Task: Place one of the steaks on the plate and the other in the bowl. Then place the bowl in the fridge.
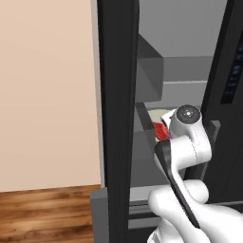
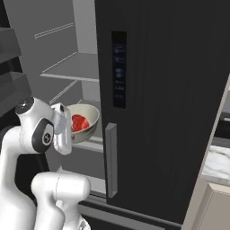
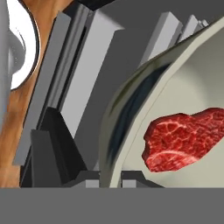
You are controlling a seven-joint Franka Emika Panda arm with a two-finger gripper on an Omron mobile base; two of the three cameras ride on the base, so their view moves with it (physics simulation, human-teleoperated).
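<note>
1. Left base view: the tall black French-door fridge (image 1: pixel 117 118) stands with its left door open, grey shelves showing. The round cream-beige bowl (image 1: pixel 160 116) with the small flat slab of bright-red raw steak (image 1: pixel 161 131) in it sits just inside the opening, partly hidden by the white arm. The open door's edge is close on the left, so side room looks tight.
2. Right base view: the bowl (image 2: pixel 85 121) hangs above a lower grey shelf (image 2: pixel 90 144), beneath an upper shelf, beside the closed right door. Steak-in-bowl looks done; setting down remains.
3. Hand view: the two-finger gripper (image 3: pixel 111 178) is clamped on the bowl's rim (image 3: pixel 114 118), one dark tip either side. Steak (image 3: pixel 183 140) lies inside.
</note>
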